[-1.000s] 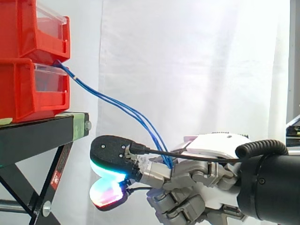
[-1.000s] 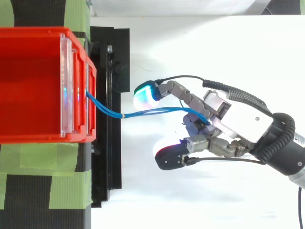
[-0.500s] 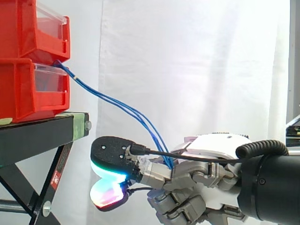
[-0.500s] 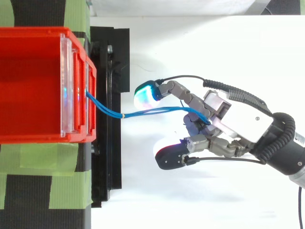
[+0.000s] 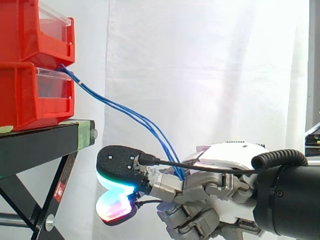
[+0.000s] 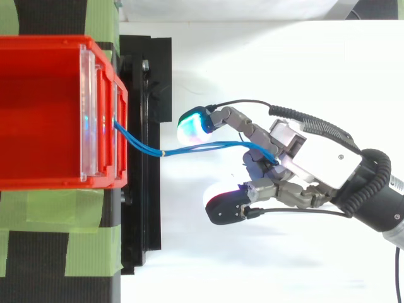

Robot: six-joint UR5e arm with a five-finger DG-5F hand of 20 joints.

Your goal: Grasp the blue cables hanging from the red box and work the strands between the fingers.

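Gap crossed by blue cables (image 6: 202,147); black stand (image 5: 40,142) left.

A black stand (image 5: 40,142) with a diagonal brace serves as the support. A red lower bin (image 5: 30,100) is set directly on its top, close to the end of the top. An upper bin (image 5: 35,30) is stacked on the lower bin. Green tape (image 6: 50,233) is applied in strips across the top, on both sides of the bins.

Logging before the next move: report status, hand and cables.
Hand partly open around cables. Cables slope down from bin, strands close together, ending between the fingers. Nothing in the way.
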